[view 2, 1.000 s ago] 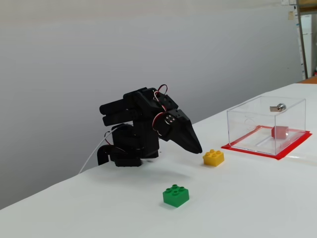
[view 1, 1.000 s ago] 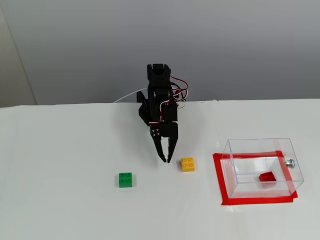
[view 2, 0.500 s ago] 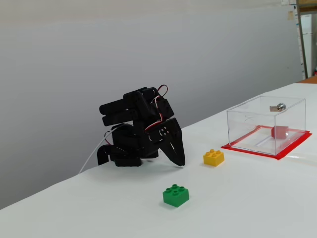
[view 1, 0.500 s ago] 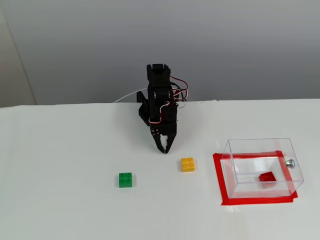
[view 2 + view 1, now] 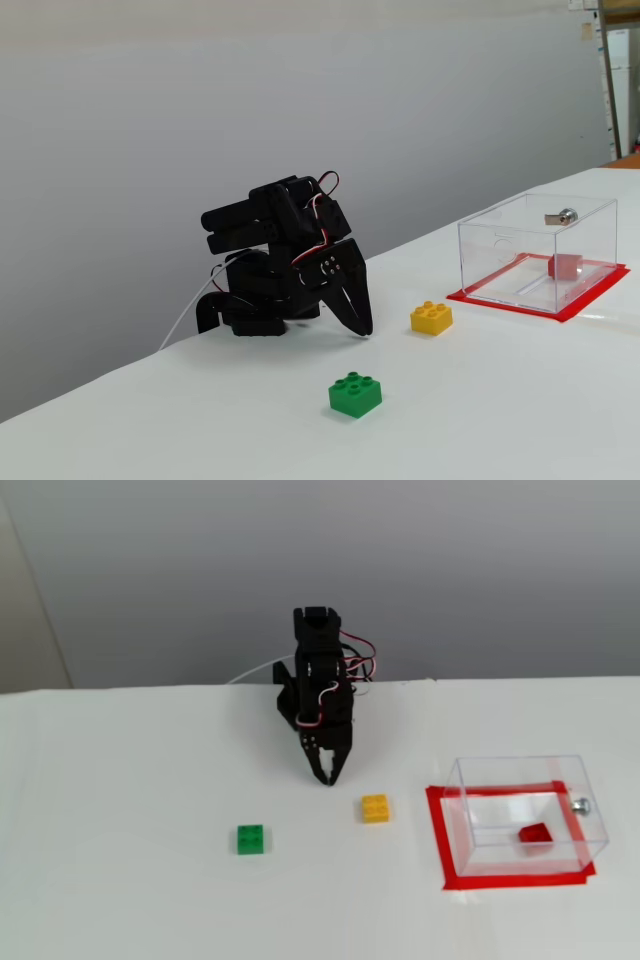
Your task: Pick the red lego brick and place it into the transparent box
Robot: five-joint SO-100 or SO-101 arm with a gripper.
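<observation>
Table point(image 5: 120, 900): white, bare apart from items below.

Arm point(image 5: 318, 685): folded low over its base, well apart from the box. Versus 1.0 s ago, folded further back, fingertips withdrawn from beside the yellow brick and tucked down close to the base. Versus 0.5 s ago, pose practically unchanged in both fixed views. Judged parked at rest.

Transparent box point(image 5: 590, 825): upright inside the red tape rectangle point(image 5: 436, 830), silver knob point(image 5: 582, 805) on its right wall in a fixed view. Position unchanged across all frames.

Gripper point(image 5: 326, 778): pointing down toward the table, tips near the surface, nothing held. Jaws together now; slightly apart 1.0 s ago, so closed during the retreat.

Red lego brick point(image 5: 534, 833): lying on the floor of the transparent box, toward the right-hand side in a fixed view; seen through the wall in another fixed view point(image 5: 565, 265). Same spot in every frame.

Yellow brick point(image 5: 375, 808): on the table between gripper and box, untouched, not moved.

Green brick point(image 5: 250, 839): on the table to the left of the gripper in a fixed view, not moved.

Reading: brick already in the box, gripper empty and pulled home. Task judged complete; no further step called for. Only the arm changed.
</observation>
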